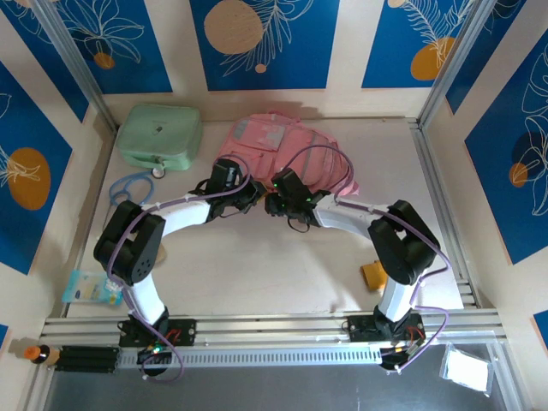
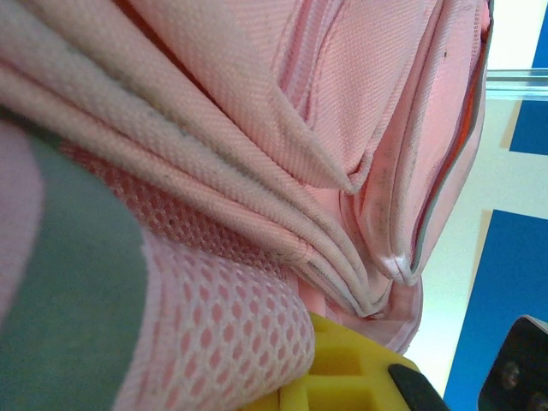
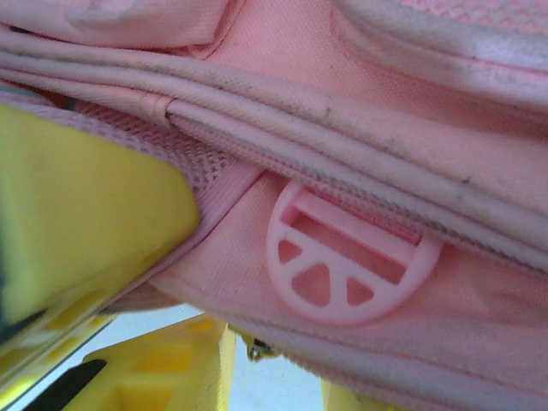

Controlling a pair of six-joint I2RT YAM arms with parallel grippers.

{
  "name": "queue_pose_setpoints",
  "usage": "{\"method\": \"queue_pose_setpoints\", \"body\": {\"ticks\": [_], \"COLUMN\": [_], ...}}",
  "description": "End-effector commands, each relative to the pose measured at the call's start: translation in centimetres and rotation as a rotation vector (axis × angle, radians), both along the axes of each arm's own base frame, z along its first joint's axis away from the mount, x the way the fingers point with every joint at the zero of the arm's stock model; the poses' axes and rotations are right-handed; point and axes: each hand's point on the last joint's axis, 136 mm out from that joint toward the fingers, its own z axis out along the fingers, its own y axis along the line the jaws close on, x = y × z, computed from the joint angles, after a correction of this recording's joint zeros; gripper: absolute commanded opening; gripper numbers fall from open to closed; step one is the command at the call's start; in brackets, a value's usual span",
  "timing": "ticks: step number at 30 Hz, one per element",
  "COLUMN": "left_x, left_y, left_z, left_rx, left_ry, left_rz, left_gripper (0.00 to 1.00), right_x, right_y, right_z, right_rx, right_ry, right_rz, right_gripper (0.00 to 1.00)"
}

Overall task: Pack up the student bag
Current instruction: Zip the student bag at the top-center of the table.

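Note:
The student bag (image 1: 282, 147), soft pink fabric with a grey patch, lies at the back middle of the table. Both arms reach in to its near edge. My left gripper (image 1: 246, 193) is shut at that edge; in the left wrist view a pink mesh strap (image 2: 223, 334) presses against its yellow finger (image 2: 360, 381), with folds of the student bag (image 2: 282, 128) above. My right gripper (image 1: 277, 204) is part open at a fold of the student bag (image 3: 282, 51). A round pink buckle (image 3: 347, 261) sits just past its fingers (image 3: 94, 214), and a small zip pull (image 3: 255, 347) hangs below the fold.
A mint-green case (image 1: 160, 135) stands at the back left, with a blue looped item (image 1: 128, 187) in front of it. A pale packet (image 1: 90, 288) lies near the left arm's base. A yellow block (image 1: 374, 274) lies by the right arm's base.

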Motion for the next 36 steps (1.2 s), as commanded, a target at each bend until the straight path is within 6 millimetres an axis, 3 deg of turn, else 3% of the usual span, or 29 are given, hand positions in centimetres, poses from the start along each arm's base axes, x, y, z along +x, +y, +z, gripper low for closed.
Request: {"method": "queue_pose_setpoints", "body": {"ticks": [1, 9, 17, 31, 33, 36], "left_x": [0.2, 0.2, 0.5, 1.6, 1.6, 1.6], "left_y": [-2.1, -1.9, -1.2, 1.6, 1.7, 1.7], "left_z": [4.4, 4.2, 3.2, 1.9, 1.9, 1.9], "left_rx": [-0.102, -0.089, -0.054, 0.045, 0.050, 0.054], "left_ry": [-0.090, -0.088, -0.073, -0.079, -0.080, -0.083], "left_rz": [-0.073, -0.070, -0.043, -0.012, -0.016, -0.021], "left_gripper": [0.00, 0.00, 0.00, 0.00, 0.00, 0.00], "right_x": [1.4, 2.5, 2.2, -1.6, -1.5, -1.2], "right_y": [-0.3, -0.3, -1.9, -14.0, -14.2, -12.4], "right_z": [0.9, 1.7, 1.5, -0.7, -0.6, -0.2], "right_rx": [-0.026, -0.105, -0.173, -0.244, -0.208, -0.184], "right_ry": [-0.051, -0.133, -0.162, -0.058, -0.045, -0.044], "right_rz": [-0.023, 0.009, -0.009, -0.241, -0.214, -0.063], "right_gripper": [0.30, 0.25, 0.11, 0.09, 0.10, 0.13]}}
